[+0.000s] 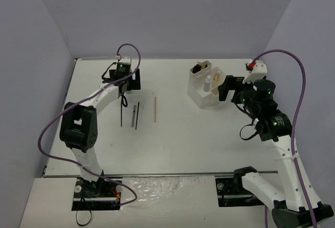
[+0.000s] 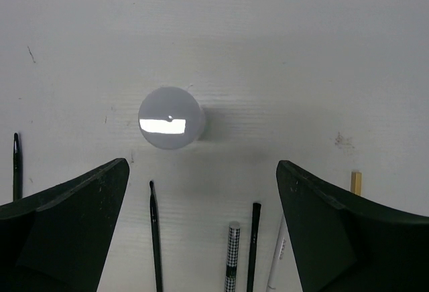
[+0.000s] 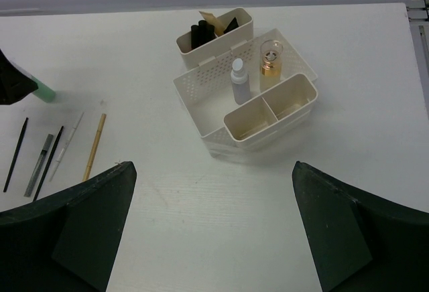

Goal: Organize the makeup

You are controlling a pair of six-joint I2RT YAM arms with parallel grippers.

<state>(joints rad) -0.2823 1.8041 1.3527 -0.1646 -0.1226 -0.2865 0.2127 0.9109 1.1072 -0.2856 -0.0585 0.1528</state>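
Makeup pencils lie side by side on the table: a thin black brush (image 2: 155, 238), a checkered pencil (image 2: 232, 258), a black pencil (image 2: 253, 245), a white pencil (image 2: 278, 258) and a tan pencil (image 2: 356, 181). Just beyond them stands a small bottle with a pale round top (image 2: 171, 118). My left gripper (image 2: 201, 171) hovers open over this group, holding nothing. In the white box (image 3: 201, 114) stand an amber bottle (image 3: 271, 57) and a grey bottle (image 3: 239, 81), with black items (image 3: 201, 34) in the back compartment. My right gripper (image 3: 214, 171) is open and empty, in front of the box.
In the right wrist view a green-tinted bottle (image 3: 43, 91) shows beside the dark left gripper finger (image 3: 10, 81). The box's two front compartments (image 3: 268, 114) hold nothing I can see. Purple walls close the table at back and sides.
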